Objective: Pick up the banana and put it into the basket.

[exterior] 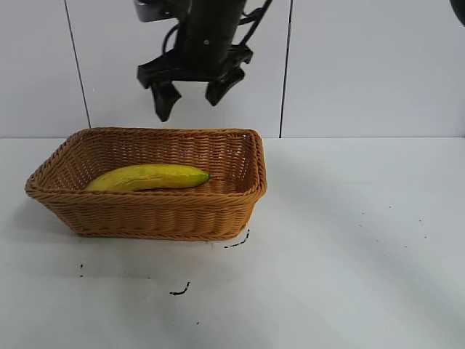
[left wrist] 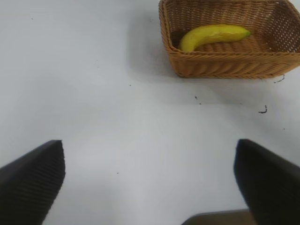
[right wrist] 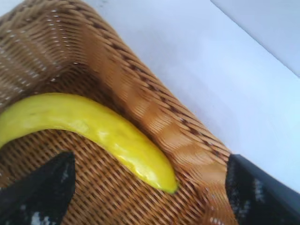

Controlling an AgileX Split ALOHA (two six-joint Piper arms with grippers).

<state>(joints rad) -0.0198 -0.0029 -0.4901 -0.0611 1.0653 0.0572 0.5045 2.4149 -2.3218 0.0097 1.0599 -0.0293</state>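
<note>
The yellow banana (exterior: 149, 177) lies flat inside the tan wicker basket (exterior: 160, 214), its greenish tip toward the basket's right end. My right gripper (exterior: 190, 102) hangs open and empty above the banana in the basket. In the right wrist view the banana (right wrist: 93, 126) rests on the basket floor beside the end wall (right wrist: 154, 117), between my spread right gripper (right wrist: 150, 197) fingers. My left gripper (left wrist: 150, 187) is open and empty over bare table, far from the basket (left wrist: 225, 65) and banana (left wrist: 213, 35). It is out of the exterior view.
The basket stands on a white table (exterior: 349, 240) before a white panelled wall (exterior: 363, 65). Small black marks (exterior: 180, 291) dot the table in front of the basket.
</note>
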